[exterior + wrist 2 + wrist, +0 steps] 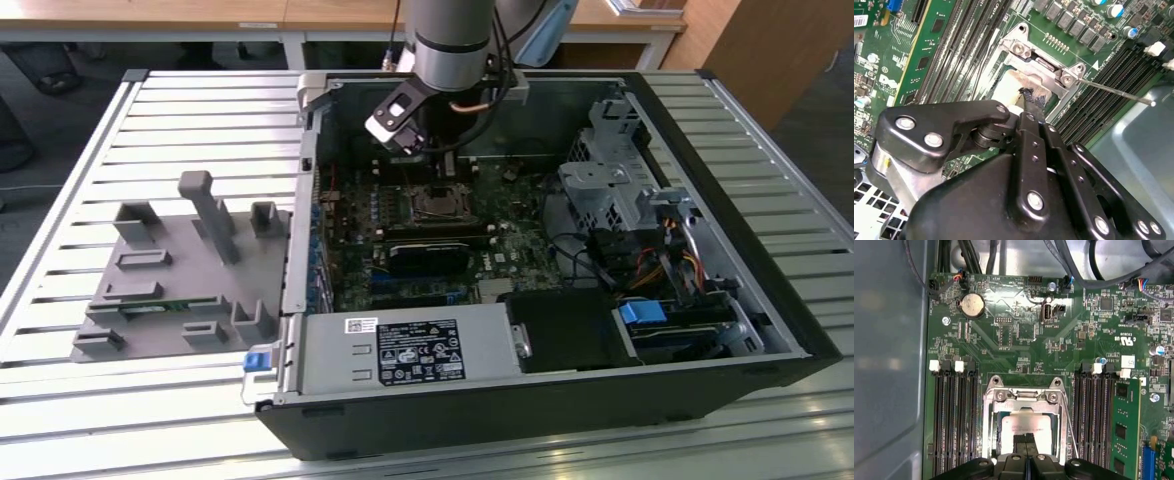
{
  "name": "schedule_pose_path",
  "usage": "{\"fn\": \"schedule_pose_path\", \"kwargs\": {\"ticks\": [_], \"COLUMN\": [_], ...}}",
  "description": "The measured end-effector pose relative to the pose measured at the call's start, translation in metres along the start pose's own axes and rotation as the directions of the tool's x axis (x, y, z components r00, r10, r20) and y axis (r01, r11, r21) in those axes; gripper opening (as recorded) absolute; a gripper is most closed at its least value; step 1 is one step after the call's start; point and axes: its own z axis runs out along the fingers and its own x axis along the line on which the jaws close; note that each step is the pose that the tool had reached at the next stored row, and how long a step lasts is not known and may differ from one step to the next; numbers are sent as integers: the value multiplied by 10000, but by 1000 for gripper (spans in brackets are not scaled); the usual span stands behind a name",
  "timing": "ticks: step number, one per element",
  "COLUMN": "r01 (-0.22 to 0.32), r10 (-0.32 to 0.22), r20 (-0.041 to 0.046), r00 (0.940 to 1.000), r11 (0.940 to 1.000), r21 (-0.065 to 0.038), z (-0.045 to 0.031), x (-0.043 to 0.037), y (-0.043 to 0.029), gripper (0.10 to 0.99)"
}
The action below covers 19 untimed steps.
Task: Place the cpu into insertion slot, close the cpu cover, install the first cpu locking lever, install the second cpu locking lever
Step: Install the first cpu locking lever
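gripper fingers pressed together, gripping nothing, tips down on one square silvery-tan cpu; one silver windowed cpu cover frames it; one thin lever juts free

The cpu — flat, silvery-tan — lies square in the insertion slot. The cpu cover, a silvery metal frame, appears lowered over it, with the chip showing through its window. One thin locking lever juts out sideways — unlatched.
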Motion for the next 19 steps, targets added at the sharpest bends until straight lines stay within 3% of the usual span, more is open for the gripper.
{"fn": "schedule_pose_path", "kwargs": {"ticks": [10,15,19], "r01": [-1,-1,-1], "r10": [1,1,1], "r20": [1,0,0], "r00": [10000,10000,10000], "r11": [10000,10000,10000], "r21": [0,0,0], "z": [-39,-118,-227], "x": [-1,-3,-6], "y": [2,3,4], "gripper": [106,106,106]}}
